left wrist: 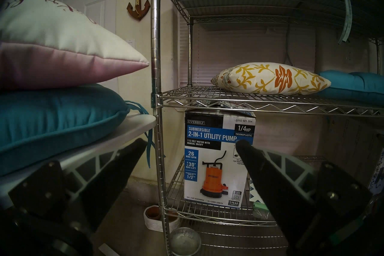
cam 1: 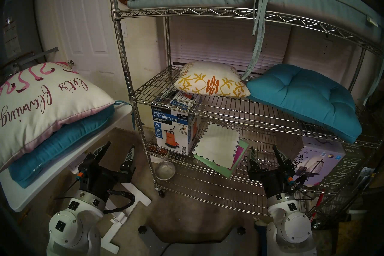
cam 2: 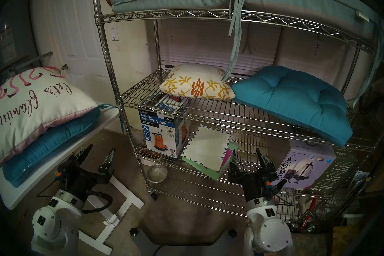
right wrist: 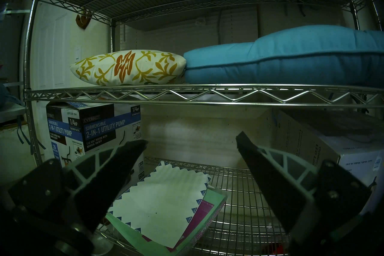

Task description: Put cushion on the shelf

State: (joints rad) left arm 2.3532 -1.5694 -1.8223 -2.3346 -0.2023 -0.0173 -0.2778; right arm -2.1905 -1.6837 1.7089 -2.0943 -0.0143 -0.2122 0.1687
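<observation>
From the head views we saw two cushions already on the shelf (cam 1: pixel 228 113): a floral pillow (cam 1: pixel 209 80) and a teal cushion (cam 1: pixel 301 99). Two remained on the white table (cam 1: pixel 62 162), a flamingo pillow (cam 1: pixel 41 108) atop a teal seat cushion (cam 1: pixel 58 145). Our left gripper (cam 1: pixel 119 150) and right gripper (cam 1: pixel 264 152) were spread and empty. Both wrist views confirmed parted fingers holding nothing.

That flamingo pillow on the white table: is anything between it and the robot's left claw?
Yes, the teal cushion under it. The left gripper hangs open, below the table edge; the pillow lies on top of a teal cushion, uncovered. On the shelf, the middle tier's front left is bare wire.
</observation>
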